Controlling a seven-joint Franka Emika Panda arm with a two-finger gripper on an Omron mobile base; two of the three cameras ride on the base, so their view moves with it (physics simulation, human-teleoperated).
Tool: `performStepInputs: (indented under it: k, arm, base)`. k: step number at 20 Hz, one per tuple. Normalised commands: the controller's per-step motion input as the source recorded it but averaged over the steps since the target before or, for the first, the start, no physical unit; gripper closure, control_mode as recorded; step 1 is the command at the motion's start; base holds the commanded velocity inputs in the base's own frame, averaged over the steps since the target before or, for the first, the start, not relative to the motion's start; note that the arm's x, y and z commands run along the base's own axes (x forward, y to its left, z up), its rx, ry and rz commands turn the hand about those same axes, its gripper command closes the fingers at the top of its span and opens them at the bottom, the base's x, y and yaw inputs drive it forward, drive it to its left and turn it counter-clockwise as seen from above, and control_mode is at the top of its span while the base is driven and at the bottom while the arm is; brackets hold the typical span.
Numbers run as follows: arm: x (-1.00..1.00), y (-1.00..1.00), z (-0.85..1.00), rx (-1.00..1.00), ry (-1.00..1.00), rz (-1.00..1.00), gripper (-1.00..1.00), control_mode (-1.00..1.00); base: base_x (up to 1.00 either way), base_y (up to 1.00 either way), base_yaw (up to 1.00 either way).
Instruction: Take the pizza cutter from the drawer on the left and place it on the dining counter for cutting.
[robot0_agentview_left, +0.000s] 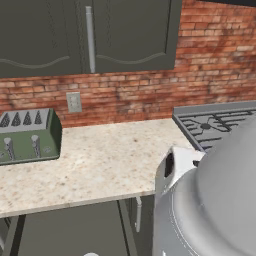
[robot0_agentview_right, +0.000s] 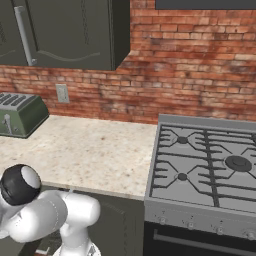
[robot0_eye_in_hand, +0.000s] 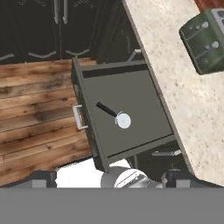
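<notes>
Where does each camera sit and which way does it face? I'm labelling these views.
Left base view: behind the arm's left, facing the worktop and toaster; white arm lower right.
Right base view: behind its right, facing worktop, stove; arm lower left.
Hand view: looking down into the open drawer at the pizza cutter.
All three share toaster and worktop.

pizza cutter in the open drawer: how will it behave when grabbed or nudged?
The pizza cutter looks stiff: a thin black handle with a round wheel. It lies flat and alone on the smooth floor of the drawer, so a nudge would probably slide it. It looks small and probably light; open jaws would likely need to close almost fully.
</notes>
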Motion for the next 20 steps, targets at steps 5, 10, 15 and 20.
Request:
performStepInputs:
  k: [5, 10, 15, 20]
  arm:
    - [0.48, -0.02, -0.03, 0.03, 0.2, -0.11, -1.0, -1.0]
    - [0.37, 0.0, -0.18, 0.0, 0.24, -0.14, -1.0, -1.0]
    - [0.05, 0.0, -0.31, 0.04, 0.47, -0.23, -1.0, -1.0]
    - [0.04, 0.0, -0.45, 0.03, 0.49, -0.29, -1.0, -1.0]
  base:
    - [0.0, 0.0, 0.0]
    - [0.0, 0.0, 0.0]
    - [0.0, 0.0, 0.0]
    - [0.0, 0.0, 0.0]
